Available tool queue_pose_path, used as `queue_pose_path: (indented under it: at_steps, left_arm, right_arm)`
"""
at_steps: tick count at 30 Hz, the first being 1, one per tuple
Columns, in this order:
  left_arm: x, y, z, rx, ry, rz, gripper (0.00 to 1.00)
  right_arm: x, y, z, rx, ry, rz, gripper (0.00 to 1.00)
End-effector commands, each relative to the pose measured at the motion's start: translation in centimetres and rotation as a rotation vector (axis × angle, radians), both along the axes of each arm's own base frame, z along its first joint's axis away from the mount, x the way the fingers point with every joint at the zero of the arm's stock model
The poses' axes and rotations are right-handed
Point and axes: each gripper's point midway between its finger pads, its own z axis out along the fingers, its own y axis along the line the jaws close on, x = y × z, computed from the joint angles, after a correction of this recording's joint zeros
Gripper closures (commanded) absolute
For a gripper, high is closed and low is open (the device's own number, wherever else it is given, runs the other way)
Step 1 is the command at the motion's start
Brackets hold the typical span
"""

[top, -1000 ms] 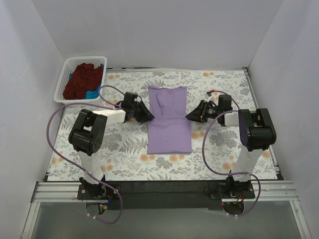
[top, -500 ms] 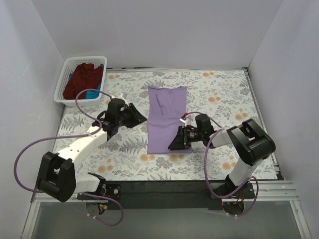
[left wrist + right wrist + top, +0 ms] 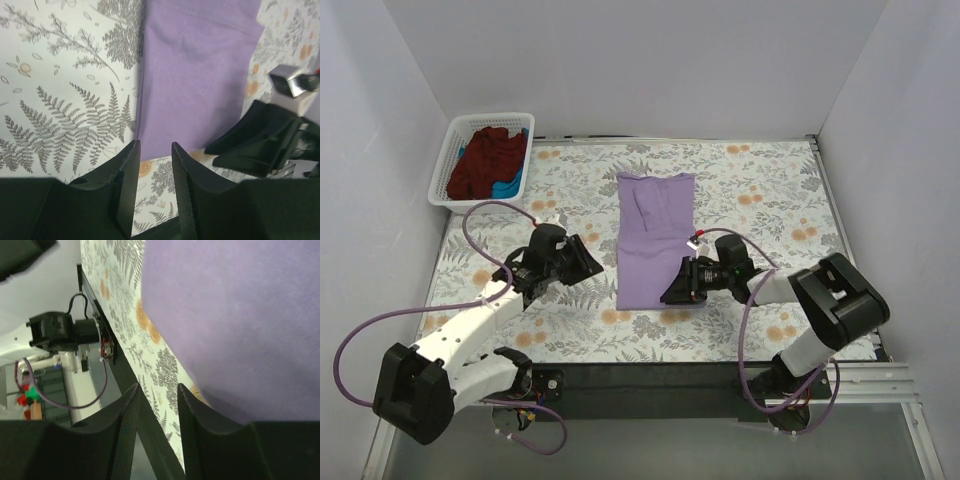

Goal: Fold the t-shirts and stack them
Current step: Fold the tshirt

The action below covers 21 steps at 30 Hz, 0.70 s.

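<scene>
The lavender t-shirt (image 3: 655, 240) lies flat in the middle of the table, folded into a long narrow strip. It also shows in the left wrist view (image 3: 195, 70) and the right wrist view (image 3: 240, 315). My left gripper (image 3: 592, 264) is open and empty, raised over the table just left of the shirt's near left part (image 3: 155, 152). My right gripper (image 3: 672, 292) is open and empty at the shirt's near right corner, over the near hem (image 3: 157, 392). A maroon t-shirt (image 3: 485, 160) and a blue t-shirt (image 3: 508, 186) lie bunched in the basket.
A white lattice basket (image 3: 445, 165) stands at the far left corner. The table has a floral cover (image 3: 770, 190). The black front rail (image 3: 650, 375) runs along the near edge. White walls close in three sides.
Both grippers have moved nearer along the shirt's sides. The left arm has swung out and up to the shirt's near left. The right gripper has gone to the near right corner. The shirt has not moved.
</scene>
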Motion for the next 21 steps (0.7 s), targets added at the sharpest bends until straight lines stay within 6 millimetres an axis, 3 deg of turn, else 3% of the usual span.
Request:
queue_pose_path:
  at_steps: [1,5,8,9,11,14,21]
  left_arm:
    - [-2.2,-0.5,-1.7,0.035,0.065,-0.032,0.69]
    - [-3.6,-1.7,-3.0,0.106,0.110,-0.056,0.67]
    - [-4.1,-1.7,-4.4,0.209,0.148,-0.036,0.64]
    - [-4.4,-1.9,-4.6,0.229,0.153,-0.045,0.62]
    - [-4.2,-2.2,-5.0,0.267,0.167,-0.046,0.57]
    - [-4.1,-3.1,-4.9,0.295,0.171,-0.063,0.51]
    - [-4.9,-4.6,-5.9,0.342,0.195,-0.094,0.40]
  right_arm:
    - [1.0,-1.3,0.9,-0.130,-0.155,-0.015,0.57]
    - [2.6,-6.2,-0.1,-0.500,-0.216,-0.110,0.57]
    - [3.2,-9.8,0.7,-0.712,-0.256,-0.181,0.54]
    - [2.4,-10.9,0.6,-0.777,-0.239,-0.170,0.54]
    - [3.2,-12.1,1.3,-0.855,-0.284,-0.207,0.50]
    - [2.6,-12.6,0.8,-0.896,-0.280,-0.182,0.49]
    - [2.1,-10.5,-0.2,-0.898,-0.277,-0.102,0.49]
